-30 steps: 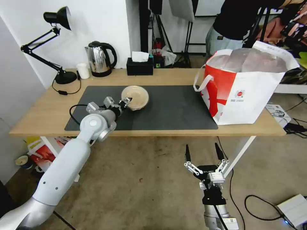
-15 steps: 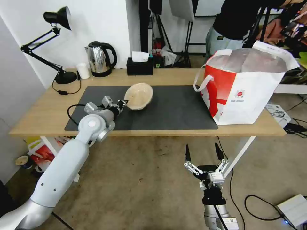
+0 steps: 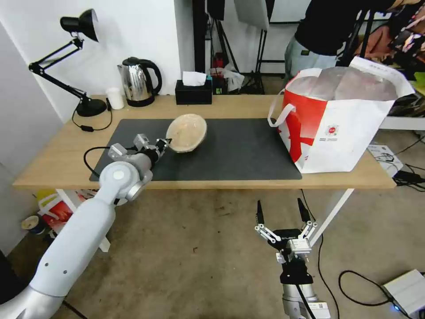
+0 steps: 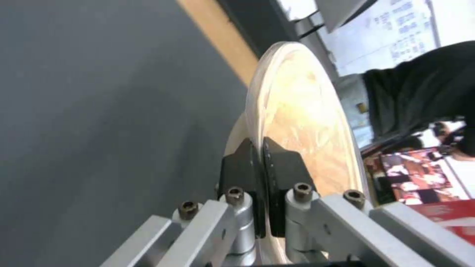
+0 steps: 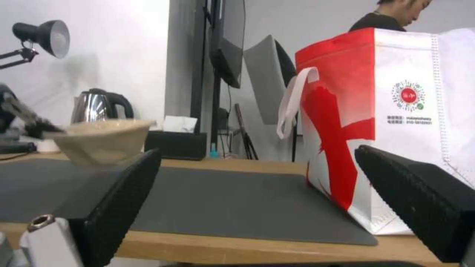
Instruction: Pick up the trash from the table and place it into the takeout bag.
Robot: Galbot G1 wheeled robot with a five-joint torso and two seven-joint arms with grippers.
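On my head feed, a black desk lamp (image 3: 75, 57) stands at about ten o'clock, its round base on the surface's far left end with a cord trailing forward. Just beside it at eleven o'clock I see a small white cup (image 3: 115, 98), then a steel electric kettle (image 3: 138, 82) with a black handle. Near twelve o'clock sits a black tissue box (image 3: 193, 91) with a white tissue poking up. On the floor at four o'clock, a small white box (image 3: 406, 291) lies among black cables.
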